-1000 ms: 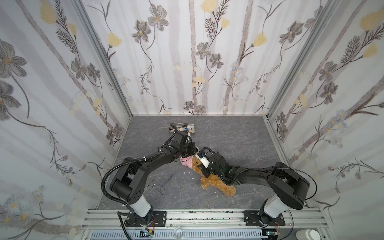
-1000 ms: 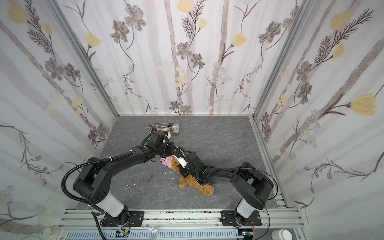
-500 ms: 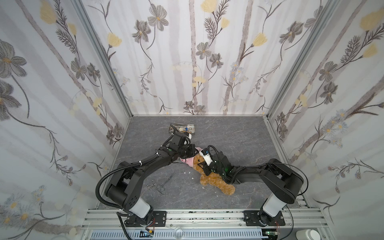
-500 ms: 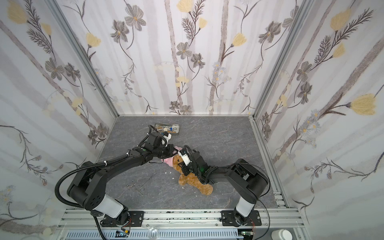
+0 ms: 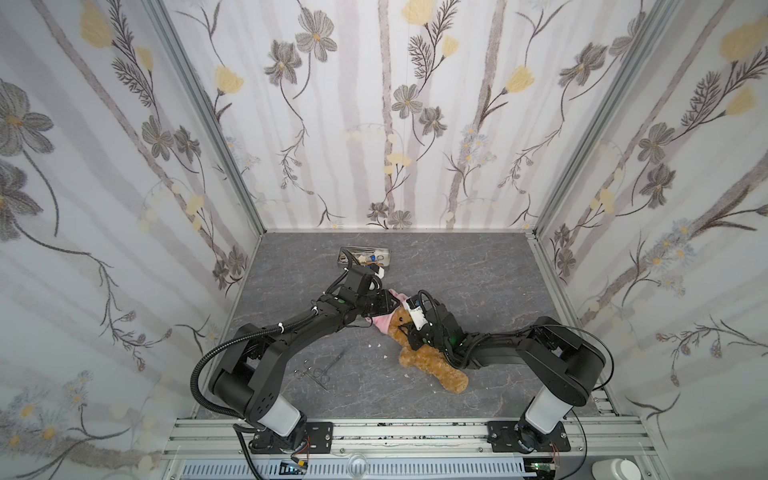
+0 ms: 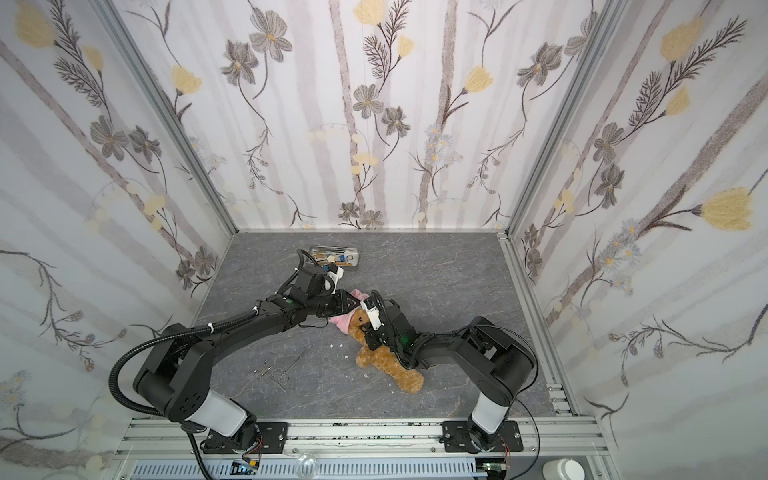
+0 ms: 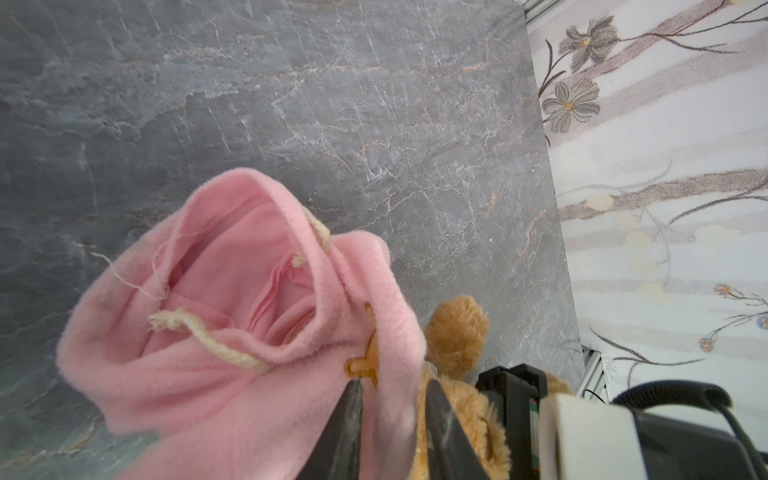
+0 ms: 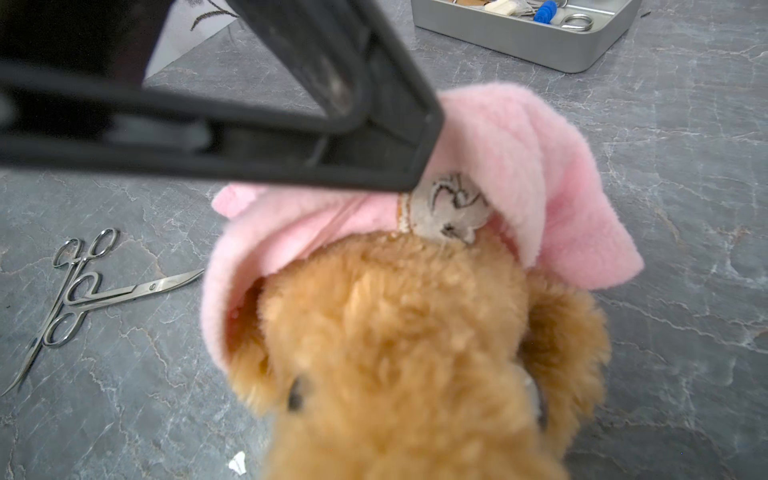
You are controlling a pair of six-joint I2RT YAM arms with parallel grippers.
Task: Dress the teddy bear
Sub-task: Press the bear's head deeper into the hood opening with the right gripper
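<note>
Just one teddy bear (image 5: 432,365), one shirt (image 5: 384,322)

In both top views the left arm (image 5: 299,330) (image 6: 249,328) is rising from its base at 7 o'clock of the floor, folding at the elbow and stretching low toward 1 o'clock. The left gripper (image 7: 392,384) is holding its fingers (image 7: 347,419) apart, with a fold of the pink garment (image 7: 232,374) hanging loose between them. The right arm (image 5: 498,351) is rising from 5 o'clock, bending sharply at the elbow and reaching low toward 10 o'clock. The right gripper (image 5: 409,334) is pointing at the left one, nearly tip to tip, and clasping the teddy bear (image 5: 432,365) around the neck.
</note>
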